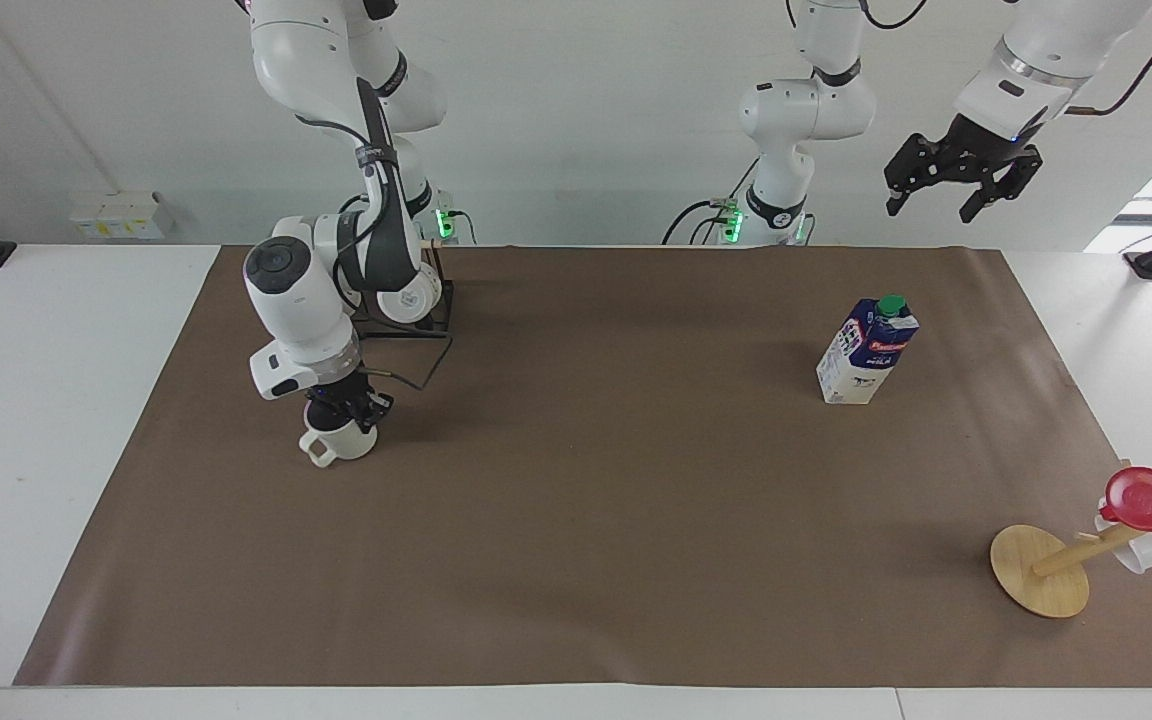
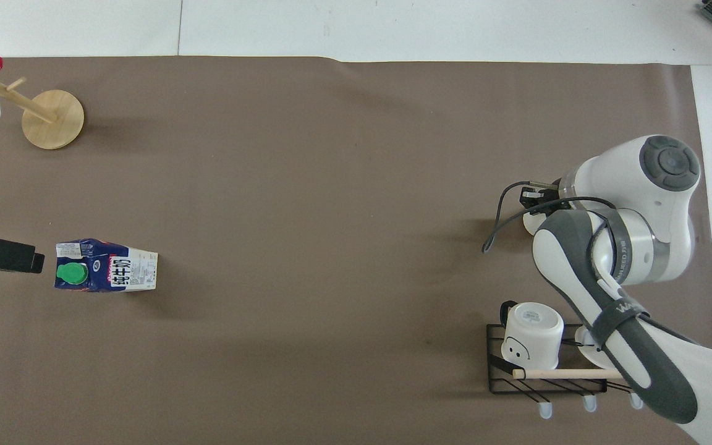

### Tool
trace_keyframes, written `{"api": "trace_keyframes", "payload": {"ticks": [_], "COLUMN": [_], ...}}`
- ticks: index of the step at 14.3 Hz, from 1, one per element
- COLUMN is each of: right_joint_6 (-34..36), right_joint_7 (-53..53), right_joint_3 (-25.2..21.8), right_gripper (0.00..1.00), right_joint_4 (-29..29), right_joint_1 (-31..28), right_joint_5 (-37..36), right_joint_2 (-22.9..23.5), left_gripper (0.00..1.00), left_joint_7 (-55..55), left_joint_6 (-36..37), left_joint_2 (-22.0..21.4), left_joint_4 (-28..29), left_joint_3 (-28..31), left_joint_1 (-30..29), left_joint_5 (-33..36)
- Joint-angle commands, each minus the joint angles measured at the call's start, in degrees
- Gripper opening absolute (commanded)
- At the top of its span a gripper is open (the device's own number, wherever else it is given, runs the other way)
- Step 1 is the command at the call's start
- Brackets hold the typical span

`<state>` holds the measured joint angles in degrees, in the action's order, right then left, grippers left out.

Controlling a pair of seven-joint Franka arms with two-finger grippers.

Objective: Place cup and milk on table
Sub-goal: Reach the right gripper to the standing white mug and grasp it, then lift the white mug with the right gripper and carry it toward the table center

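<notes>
Cup (image 1: 344,440), left of frame: upright on worktop (image 1: 576,520); right gripper (image 1: 344,410) directly above, fingers closed on its rim. Left gripper (image 1: 964,190), upper right: spread, waiting.

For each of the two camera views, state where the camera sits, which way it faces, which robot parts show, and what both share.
Facing view: high across the table, facing both arms; right gripper at the cup, left gripper raised.
Overhead view: above the robots, looking steeply down; right arm, left gripper tip.
Shared: milk, brown-sheeted table.
</notes>
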<state>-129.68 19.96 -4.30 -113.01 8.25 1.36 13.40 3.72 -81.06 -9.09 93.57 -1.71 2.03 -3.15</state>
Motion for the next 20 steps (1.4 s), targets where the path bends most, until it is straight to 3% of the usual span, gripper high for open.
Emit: {"api": "trace_keyframes", "payload": {"ticks": [1,7,12,20], "right_joint_6": [1.53,12.42,12.7,5.59], "right_joint_7": [1.48,14.99,32.14,48.84], "right_joint_3": [0.17,0.44,0.44,0.44], "right_gripper": [0.0,0.0,0.0,0.0], "right_joint_4": [2.61,8.58,8.24,8.68], "right_joint_1": [0.01,6.84,16.34,27.59], "right_joint_5": [1.45,0.31,-0.48,-1.98], "right_joint_2": [-0.3,-2.76,-3.73,1.27], "left_gripper": [1.0,1.0,1.0,1.0], "left_joint_7": [0.15,0.15,0.23,-0.21], "left_joint_6": [-0.07,-0.15,-0.24,-0.68], "left_joint_2": [-0.4,-0.4,-0.31,-0.31], "left_joint_4": [0.56,0.47,0.48,0.47], "left_joint_3": [-0.13,-0.13,-0.13,-0.13], "left_joint_1": [-0.45,-0.45,-0.53,-2.29], "left_joint_5": [-0.37,-0.37,-0.37,-0.28]}}
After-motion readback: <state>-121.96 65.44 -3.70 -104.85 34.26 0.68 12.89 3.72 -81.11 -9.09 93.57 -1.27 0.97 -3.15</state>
